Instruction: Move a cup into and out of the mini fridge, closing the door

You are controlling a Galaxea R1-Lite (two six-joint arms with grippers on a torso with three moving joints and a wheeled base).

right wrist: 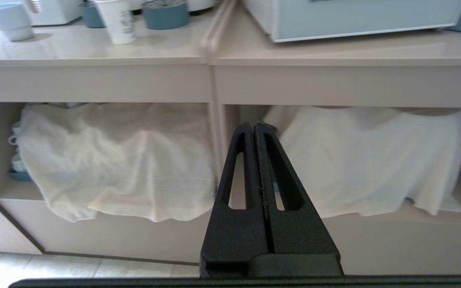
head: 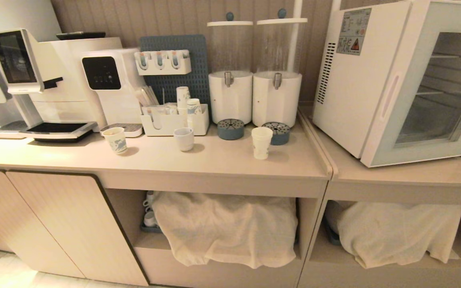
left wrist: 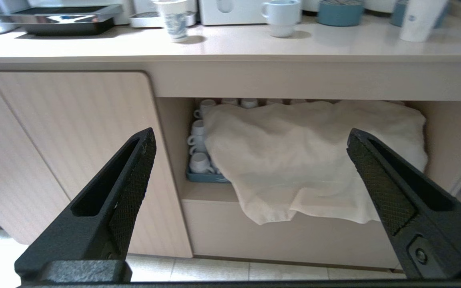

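Both grippers hang low in front of the cabinet, below the counter edge: the left gripper [left wrist: 250,138] has its jaws spread wide and holds nothing, facing the open shelf with the draped cloth [left wrist: 314,160], while the right gripper [right wrist: 253,128] has its jaws pressed together and empty, pointing at the divider between the two shelf bays. From either claw the cup [head: 261,143] lies up and forward on the counter [head: 154,160], standing upright with its long axis vertical, just in front of the two dispensers. It sits between the arms, so I cannot tell which is nearer. The mini fridge [head: 354,88] stands to the robot's right of it, near but apart, on the adjoining counter, its door [head: 414,132] seemingly shut. Counted: three loose cups on the counter, namely the tall cup, a patterned paper cup [head: 115,140] and a squat white cup [head: 184,139]; two dispensers; one fridge; two cloths below
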